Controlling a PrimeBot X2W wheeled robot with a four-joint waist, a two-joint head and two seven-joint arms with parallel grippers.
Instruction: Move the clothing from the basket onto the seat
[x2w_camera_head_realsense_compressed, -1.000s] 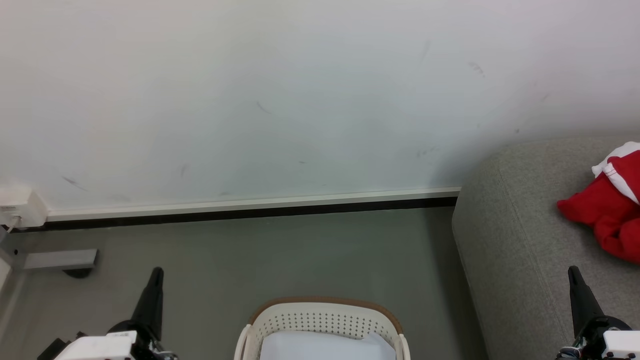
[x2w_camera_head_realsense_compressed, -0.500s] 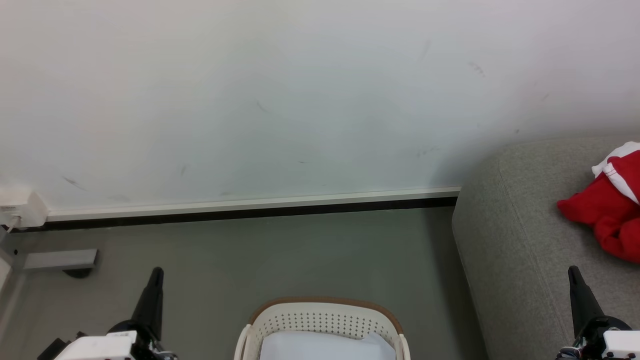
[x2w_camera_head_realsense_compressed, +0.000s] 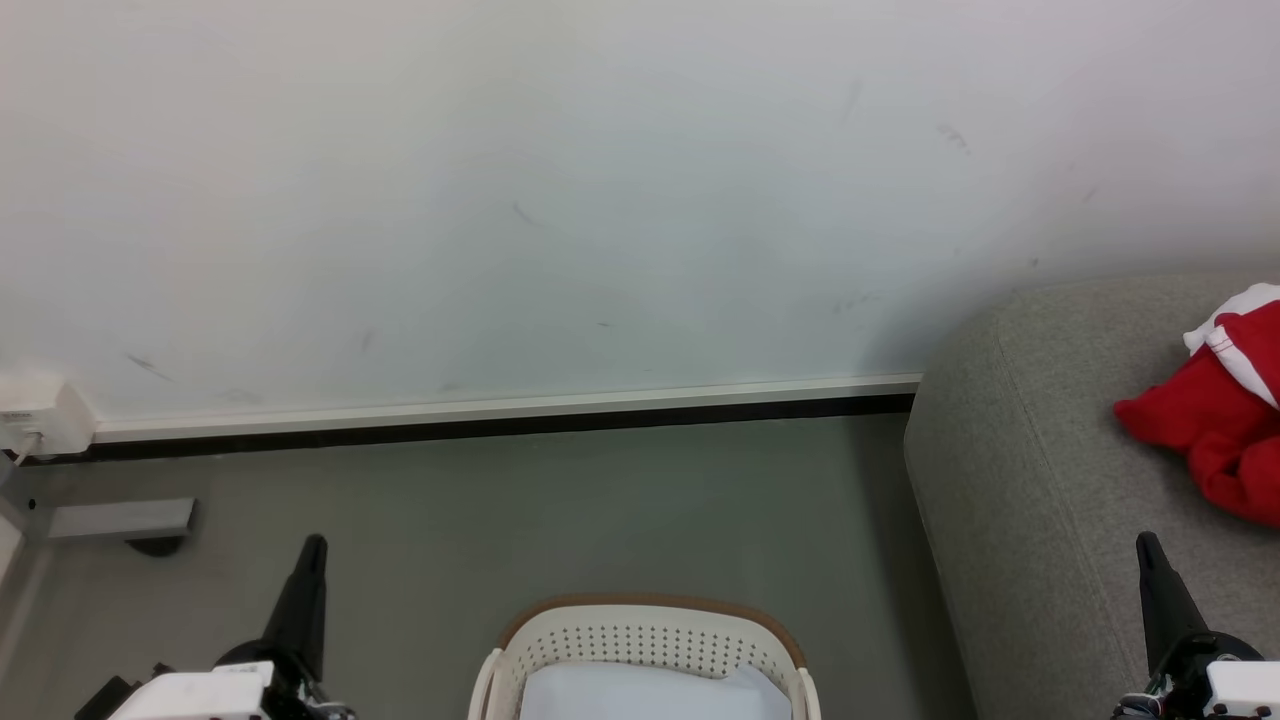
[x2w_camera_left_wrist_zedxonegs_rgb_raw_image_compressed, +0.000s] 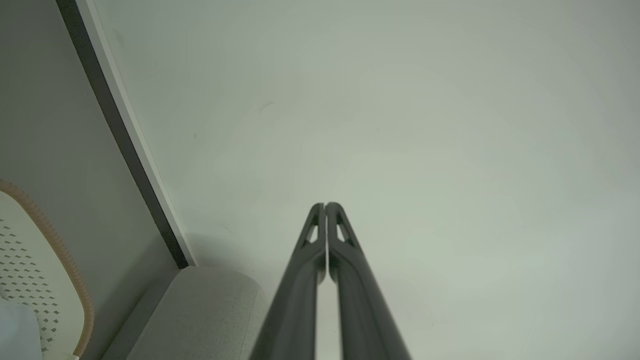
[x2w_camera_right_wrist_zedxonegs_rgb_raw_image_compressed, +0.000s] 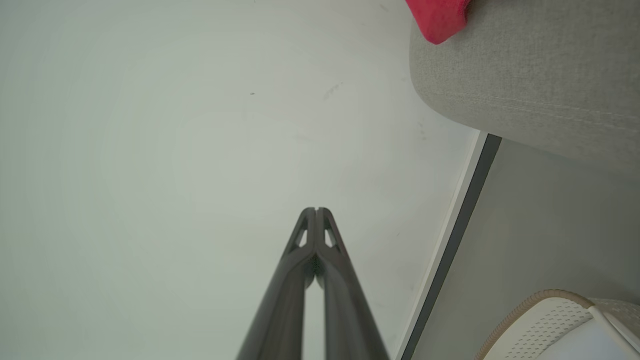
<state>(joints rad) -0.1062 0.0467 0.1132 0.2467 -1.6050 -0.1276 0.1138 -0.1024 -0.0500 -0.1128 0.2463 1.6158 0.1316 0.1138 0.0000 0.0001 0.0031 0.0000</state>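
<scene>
Left pincer (x2w_camera_head_realsense_compressed: 313, 548) & right pincer (x2w_camera_head_realsense_compressed: 1147, 545) both closed, empty, flanking the oval cream-white perforated plastic basket (x2w_camera_head_realsense_compressed: 650, 632); no change over the last sec. Red fabric clothing (x2w_camera_head_realsense_compressed: 1210, 420) w/ white trim lies on the big grey upholstered sofa seat (x2w_camera_head_realsense_compressed: 1030, 480). A flat white cloth (x2w_camera_head_realsense_compressed: 640, 695) is in the basket, so task prob. done.

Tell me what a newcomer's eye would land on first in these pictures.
The red clothing stands out at once, bunched on the grey sofa at the head view's right edge. Next comes the cream basket on the floor at the bottom centre, with a white cloth inside. The left gripper and right gripper rise shut from the lower corners, holding nothing.
</scene>
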